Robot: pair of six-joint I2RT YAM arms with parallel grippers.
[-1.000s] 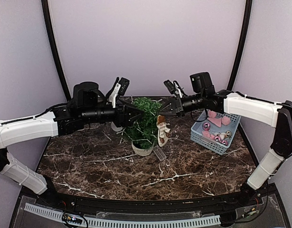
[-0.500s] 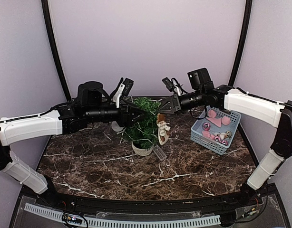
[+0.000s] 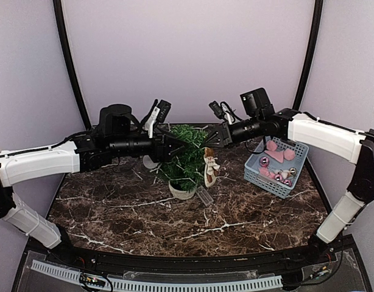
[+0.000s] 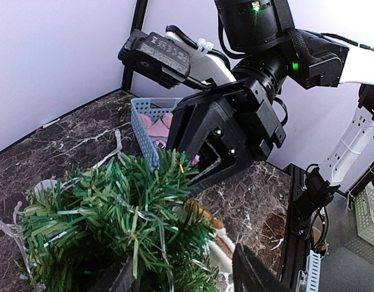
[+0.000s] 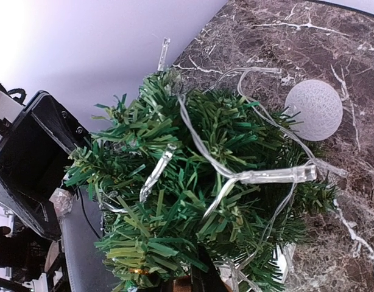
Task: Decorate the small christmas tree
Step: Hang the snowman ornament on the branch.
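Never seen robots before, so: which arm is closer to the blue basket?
The right arm: its white section runs right by the blue basket, while the left arm is on the far side of the small christmas tree.

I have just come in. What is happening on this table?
Two robot arms are decorating a small dark-green artificial christmas tree on the dark marble table. The left hand holds its branches from the left side. The right hand is at the tree's top right, just above a pale doll-like ornament. More pink ornaments wait in the blue plastic basket on the right.
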